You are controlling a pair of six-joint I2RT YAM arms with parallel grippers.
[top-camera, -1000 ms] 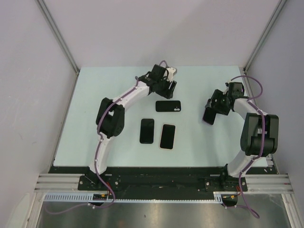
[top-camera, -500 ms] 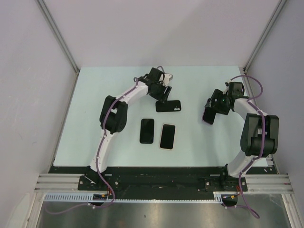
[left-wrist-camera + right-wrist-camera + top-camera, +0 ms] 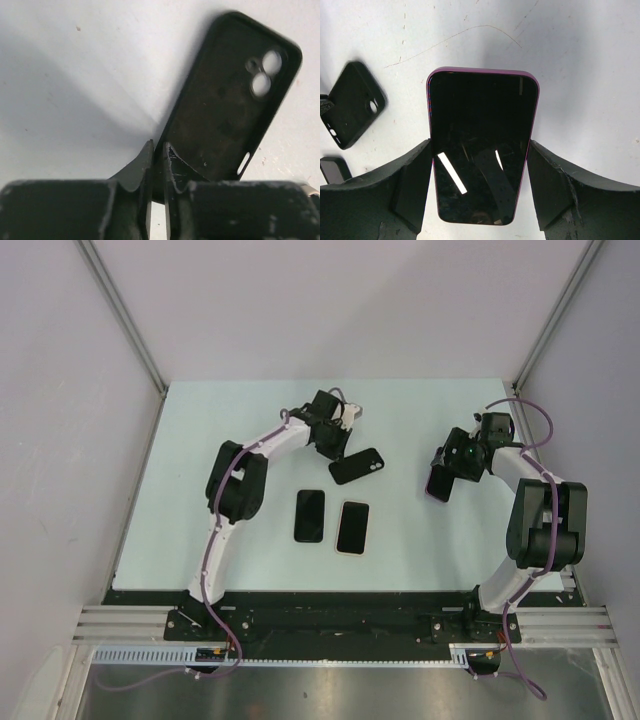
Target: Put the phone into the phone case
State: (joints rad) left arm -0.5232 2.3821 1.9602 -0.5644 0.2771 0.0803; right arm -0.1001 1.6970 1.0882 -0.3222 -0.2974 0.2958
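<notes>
Our left gripper [image 3: 157, 155] has its jaws clamped on the case [image 3: 225, 115] rim, and the right gripper [image 3: 479, 152] clamps the phone [image 3: 482, 115]. Next we should align the phone over the case.

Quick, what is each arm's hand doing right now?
Left gripper: closed on the edge of the black phone case.
Right gripper: closed on the phone, holding it by its sides.

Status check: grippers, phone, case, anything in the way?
Left gripper shut on phone case rim. Right gripper clamped on phone, not yet in case. Two other phones mid-table, apart from both.
</notes>
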